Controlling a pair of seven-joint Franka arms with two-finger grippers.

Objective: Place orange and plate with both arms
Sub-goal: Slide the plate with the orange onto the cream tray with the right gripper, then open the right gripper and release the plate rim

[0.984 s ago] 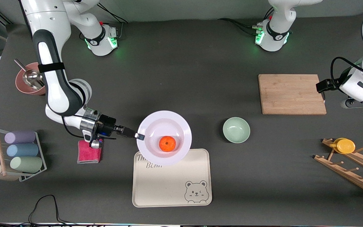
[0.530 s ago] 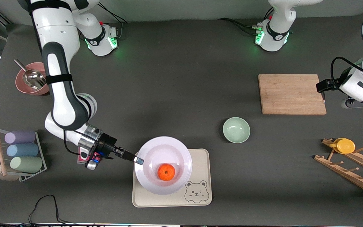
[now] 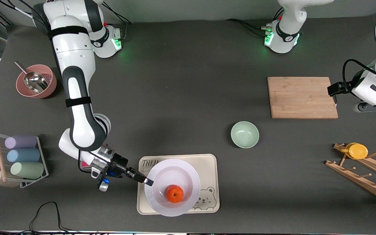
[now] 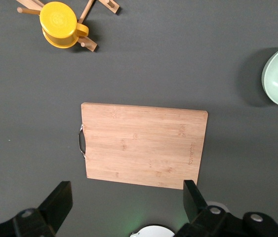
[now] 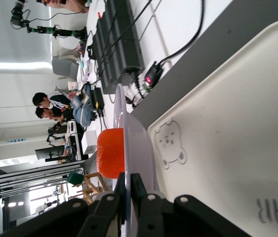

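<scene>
The right claw (image 3: 146, 180) is pinching the plate (image 3: 162, 202) by its rim, holding it over the cream bear tray (image 3: 207, 163) on the worktop (image 3: 188, 81). The orange (image 3: 174, 193) is sitting in the plate's well. The left claw (image 4: 126, 202) is waiting over the wooden cutting board (image 4: 143, 145), fingers spread wide, gripping nothing.

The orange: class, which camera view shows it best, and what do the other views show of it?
The front view: the orange shows whole from above, lying in the plate. The right wrist view shows it side-on, partly hidden by the plate's rim. The left wrist view does not show it.
</scene>
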